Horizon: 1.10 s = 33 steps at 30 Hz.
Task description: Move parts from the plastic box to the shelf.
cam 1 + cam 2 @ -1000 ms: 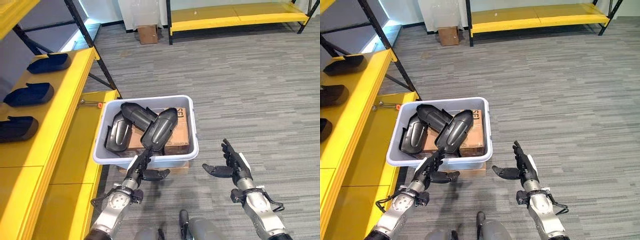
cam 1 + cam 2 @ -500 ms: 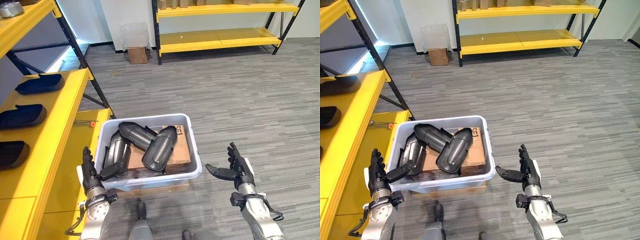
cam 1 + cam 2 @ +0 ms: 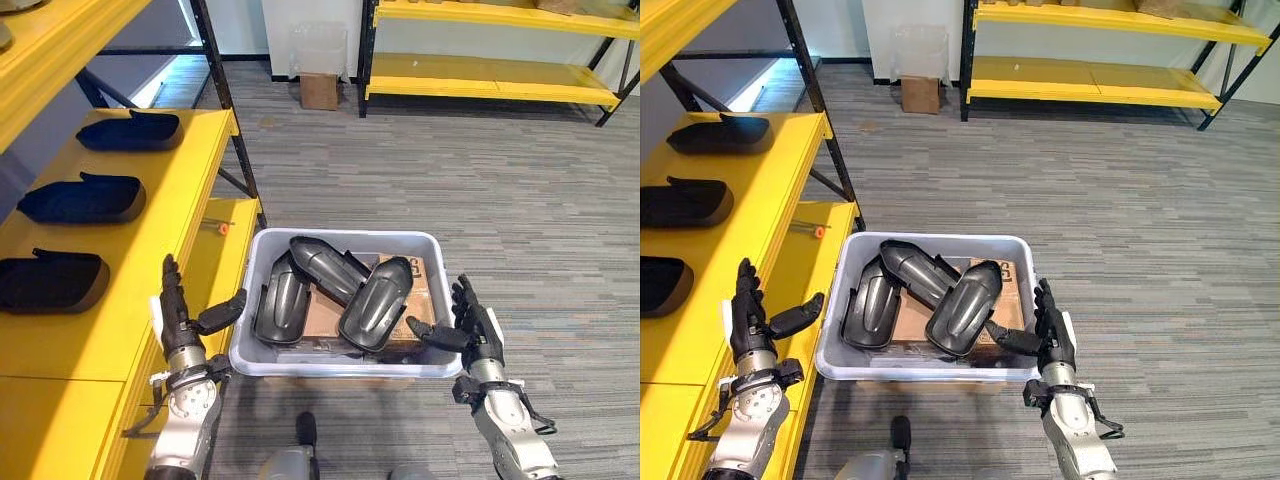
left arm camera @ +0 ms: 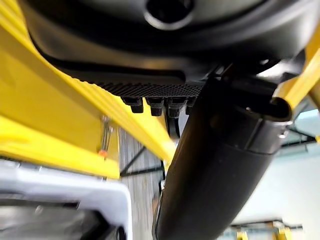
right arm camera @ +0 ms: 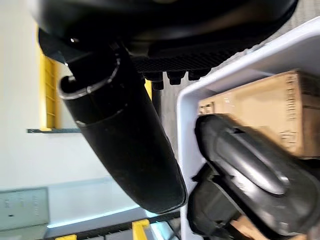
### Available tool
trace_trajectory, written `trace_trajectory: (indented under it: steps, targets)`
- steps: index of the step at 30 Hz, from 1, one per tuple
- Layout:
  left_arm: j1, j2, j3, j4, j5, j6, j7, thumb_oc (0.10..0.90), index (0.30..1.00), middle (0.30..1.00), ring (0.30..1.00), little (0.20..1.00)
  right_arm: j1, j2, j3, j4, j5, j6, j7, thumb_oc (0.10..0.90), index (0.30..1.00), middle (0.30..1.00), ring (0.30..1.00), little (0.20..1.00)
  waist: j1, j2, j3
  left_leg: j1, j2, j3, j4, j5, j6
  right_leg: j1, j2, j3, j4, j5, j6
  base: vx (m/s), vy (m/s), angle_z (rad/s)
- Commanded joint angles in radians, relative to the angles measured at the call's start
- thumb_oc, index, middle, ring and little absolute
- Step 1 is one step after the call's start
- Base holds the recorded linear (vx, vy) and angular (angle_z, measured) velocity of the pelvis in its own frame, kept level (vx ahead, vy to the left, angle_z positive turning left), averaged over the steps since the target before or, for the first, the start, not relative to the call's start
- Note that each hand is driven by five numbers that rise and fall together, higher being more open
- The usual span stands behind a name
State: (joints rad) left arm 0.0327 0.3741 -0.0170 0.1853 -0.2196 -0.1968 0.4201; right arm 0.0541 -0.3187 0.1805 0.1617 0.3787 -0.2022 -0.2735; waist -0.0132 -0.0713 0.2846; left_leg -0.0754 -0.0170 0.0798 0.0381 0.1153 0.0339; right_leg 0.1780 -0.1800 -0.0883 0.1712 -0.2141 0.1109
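Three dark parts [image 3: 340,290] lie on a cardboard box [image 3: 415,305] inside the plastic box [image 3: 345,362], flanked at nine o'clock by the left hand [image 3: 178,320] and at three o'clock by the right hand [image 3: 470,325], both spread open and empty.

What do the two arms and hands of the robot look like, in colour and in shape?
Both arms are silver-grey metal with rounded forearm casings. Each ends in a dark hand with slim, jointed fingers and a thumb: the left hand and the right hand. A white strip runs along the outer edge of each hand, and a dark band with black fittings rings each wrist.
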Motion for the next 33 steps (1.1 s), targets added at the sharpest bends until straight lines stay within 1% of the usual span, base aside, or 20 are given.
trace_trajectory:
  steps: [1, 5, 7, 8, 9, 10, 12, 13, 14, 15, 16, 17, 18, 19, 21, 23, 28, 30, 32, 33]
  targets:
    - [-0.036, 0.033, -0.015, -0.113, 0.073, -0.07, -0.037, 0.9, 1.0, 1.0, 1.0, 1.0, -0.052, -0.025, -0.064, -0.09, -0.016, -0.122, -0.048, 0.9, 1.0, 1.0, 1.0, 1.0, 0.011, 0.033, -0.082, -0.011, 0.052, -0.01, 0.08, -0.19, -0.011, -0.085, 0.062, -0.052, 0.066, 0.019, -0.058, 0.1, 0.129, -0.06]
    - [-0.028, 0.06, -0.022, -0.142, 0.053, -0.078, -0.128, 0.9, 1.0, 1.0, 1.0, 1.0, -0.063, -0.018, -0.086, -0.1, -0.07, -0.149, -0.104, 0.9, 1.0, 1.0, 1.0, 1.0, 0.022, 0.022, -0.095, -0.024, 0.039, 0.014, 0.077, -0.197, 0.017, -0.072, 0.046, -0.05, 0.079, 0.055, -0.029, 0.07, 0.142, -0.13]
    - [-0.033, 0.069, -0.03, -0.164, 0.044, -0.062, -0.154, 0.9, 1.0, 1.0, 1.0, 1.0, -0.064, -0.019, -0.096, -0.114, 0.001, -0.128, -0.058, 0.9, 1.0, 1.0, 1.0, 1.0, 0.025, 0.015, -0.098, -0.026, 0.023, 0.026, 0.075, -0.205, 0.039, -0.094, 0.029, -0.059, 0.148, 0.122, -0.018, 0.02, 0.176, -0.06]
    - [-0.037, 0.072, -0.035, -0.166, 0.036, -0.052, -0.167, 0.9, 1.0, 1.0, 1.0, 1.0, -0.063, -0.013, -0.099, -0.111, 0.045, -0.106, -0.021, 0.9, 1.0, 1.0, 1.0, 1.0, 0.025, 0.018, -0.093, -0.02, 0.02, 0.035, 0.076, -0.214, 0.051, -0.132, 0.013, -0.073, 0.254, 0.161, -0.016, 0.01, 0.217, -0.27]
    - [-0.04, 0.071, -0.05, -0.157, 0.016, -0.031, -0.172, 0.9, 1.0, 1.0, 1.0, 1.0, -0.074, -0.011, -0.095, -0.092, 0.04, -0.116, -0.011, 0.9, 1.0, 1.0, 1.0, 1.0, 0.024, 0.026, -0.081, -0.011, 0.027, 0.048, 0.079, -0.224, 0.062, -0.189, 0.003, -0.083, 0.37, 0.181, -0.022, 0.02, 0.181, -0.37]
    - [-0.04, 0.069, -0.059, -0.146, 0.015, -0.043, -0.173, 0.9, 1.0, 1.0, 1.0, 1.0, -0.079, -0.014, -0.095, -0.085, 0.048, -0.114, 0.001, 0.9, 1.0, 1.0, 1.0, 1.0, 0.019, 0.027, -0.072, -0.001, 0.031, 0.059, 0.078, -0.23, 0.065, -0.228, 0.005, -0.08, 0.402, 0.189, -0.022, 0.04, 0.077, -0.5]
    - [-0.036, 0.067, -0.067, -0.138, 0.008, -0.049, -0.184, 0.9, 1.0, 1.0, 1.0, 1.0, -0.081, -0.016, -0.095, -0.082, 0.07, -0.114, 0.005, 0.9, 1.0, 1.0, 1.0, 1.0, 0.017, 0.024, -0.061, 0.01, 0.035, 0.068, 0.078, -0.233, 0.061, -0.245, 0.008, -0.074, 0.38, 0.174, -0.026, 0.03, -0.048, -0.44]
    - [-0.028, 0.064, -0.074, -0.132, -0.012, -0.044, -0.176, 0.9, 1.0, 1.0, 1.0, 1.0, -0.077, -0.014, -0.1, -0.082, 0.081, -0.115, 0.016, 0.9, 1.0, 1.0, 1.0, 1.0, 0.012, 0.022, -0.056, 0.015, 0.042, 0.072, 0.073, -0.231, 0.052, -0.257, 0.009, -0.074, 0.316, 0.165, -0.027, 0.0, -0.109, -0.34]
    - [-0.029, 0.067, -0.075, -0.126, -0.032, -0.043, -0.176, 0.9, 1.0, 1.0, 1.0, 1.0, -0.075, -0.013, -0.105, -0.081, 0.079, -0.118, 0.027, 0.9, 1.0, 1.0, 1.0, 1.0, 0.011, 0.02, -0.053, 0.019, 0.048, 0.073, 0.068, -0.229, 0.045, -0.255, 0.002, -0.078, 0.256, 0.178, -0.026, 0.0, -0.283, -0.38]
    - [-0.041, 0.071, -0.074, -0.116, -0.041, -0.043, -0.173, 0.9, 1.0, 1.0, 1.0, 1.0, -0.081, -0.014, -0.107, -0.081, 0.084, -0.123, 0.043, 0.9, 1.0, 1.0, 1.0, 1.0, 0.008, 0.013, -0.045, 0.025, 0.064, 0.076, 0.055, -0.22, 0.03, -0.268, -0.029, -0.083, 0.103, 0.24, -0.01, -0.01, -0.269, -0.28]
    - [-0.045, 0.073, -0.075, -0.115, -0.039, -0.044, -0.171, 0.9, 1.0, 1.0, 1.0, 1.0, -0.084, -0.013, -0.107, -0.08, 0.089, -0.124, 0.049, 0.9, 1.0, 1.0, 1.0, 1.0, 0.008, 0.012, -0.043, 0.028, 0.07, 0.078, 0.051, -0.218, 0.027, -0.268, -0.036, -0.084, 0.067, 0.259, -0.005, 0.0, -0.383, -0.37]
    - [-0.057, 0.078, -0.081, -0.114, -0.036, -0.039, -0.159, 0.9, 1.0, 1.0, 1.0, 1.0, -0.103, -0.005, -0.108, -0.073, 0.092, -0.12, 0.063, 0.9, 1.0, 1.0, 1.0, 1.0, 0.003, 0.004, -0.029, 0.055, 0.089, 0.079, 0.037, -0.223, 0.018, -0.312, -0.075, -0.073, 0.001, 0.348, 0.029, 0.02, -0.316, -0.35]
    - [-0.052, 0.079, -0.086, -0.116, -0.027, -0.041, -0.148, 0.9, 1.0, 1.0, 1.0, 1.0, -0.119, -0.002, -0.108, -0.065, 0.094, -0.118, 0.078, 0.9, 1.0, 1.0, 1.0, 1.0, 0.001, 0.001, -0.024, 0.076, 0.108, 0.086, 0.024, -0.228, 0.011, -0.319, -0.081, -0.062, -0.032, 0.346, 0.044, 0.03, -0.36, -0.35]
    - [-0.048, 0.079, -0.09, -0.119, -0.013, -0.044, -0.138, 0.9, 1.0, 1.0, 1.0, 1.0, -0.125, -0.006, -0.107, -0.067, 0.097, -0.114, 0.085, 0.9, 1.0, 1.0, 1.0, 1.0, 0.001, 0.0, -0.024, 0.083, 0.117, 0.088, 0.016, -0.228, 0.004, -0.304, -0.075, -0.06, -0.057, 0.329, 0.048, 0.03, -0.222, -0.21]
    - [-0.046, 0.078, -0.097, -0.123, -0.004, -0.038, -0.128, 0.9, 1.0, 1.0, 1.0, 1.0, -0.123, -0.012, -0.105, -0.08, 0.093, -0.097, 0.076, 0.9, 1.0, 1.0, 1.0, 1.0, 0.006, -0.007, -0.036, 0.076, 0.12, 0.085, 0.019, -0.231, -0.006, -0.274, -0.069, -0.071, -0.085, 0.321, 0.049, 0.02, -0.221, 0.12]
    - [-0.041, 0.077, -0.098, -0.129, -0.015, -0.03, -0.122, 0.9, 1.0, 1.0, 1.0, 1.0, -0.124, -0.019, -0.092, -0.081, 0.083, -0.099, 0.075, 0.9, 1.0, 1.0, 1.0, 1.0, 0.014, -0.014, -0.047, 0.074, 0.131, 0.084, 0.025, -0.225, -0.02, -0.237, -0.059, -0.088, -0.099, 0.296, 0.048, 0.04, -0.215, 0.35]
    - [-0.021, 0.066, -0.09, -0.132, -0.024, -0.024, -0.141, 0.9, 1.0, 1.0, 1.0, 1.0, -0.116, -0.039, -0.083, -0.104, 0.024, -0.107, 0.063, 0.9, 1.0, 1.0, 1.0, 1.0, 0.017, -0.007, -0.056, 0.093, 0.143, 0.071, 0.012, -0.209, -0.039, -0.19, -0.035, -0.101, -0.118, 0.25, 0.045, 0.07, -0.083, 0.23]
    - [-0.009, 0.059, -0.086, -0.129, -0.041, -0.027, -0.155, 0.9, 1.0, 1.0, 1.0, 1.0, -0.124, -0.071, -0.084, -0.126, -0.032, -0.113, 0.055, 0.9, 1.0, 1.0, 1.0, 1.0, 0.021, 0.0, -0.06, 0.1, 0.142, 0.059, 0.001, -0.203, -0.042, -0.174, -0.022, -0.106, -0.113, 0.22, 0.041, 0.07, -0.044, 0.12]
    - [-0.004, 0.058, -0.083, -0.131, -0.044, -0.027, -0.166, 0.9, 1.0, 1.0, 1.0, 1.0, -0.13, -0.086, -0.085, -0.132, -0.064, -0.122, 0.053, 0.9, 1.0, 1.0, 1.0, 1.0, 0.024, 0.001, -0.06, 0.102, 0.142, 0.055, 0.0, -0.201, -0.044, -0.168, -0.02, -0.108, -0.111, 0.214, 0.038, 0.06, -0.046, 0.15]
    - [0.0, 0.063, -0.084, -0.13, -0.051, -0.028, -0.177, 0.9, 1.0, 1.0, 1.0, 1.0, -0.147, -0.116, -0.089, -0.145, -0.082, -0.125, 0.051, 0.9, 1.0, 1.0, 1.0, 1.0, 0.029, 0.0, -0.059, 0.104, 0.142, 0.051, 0.002, -0.201, -0.046, -0.164, -0.019, -0.112, -0.107, 0.209, 0.036, 0.08, -0.054, 0.07]
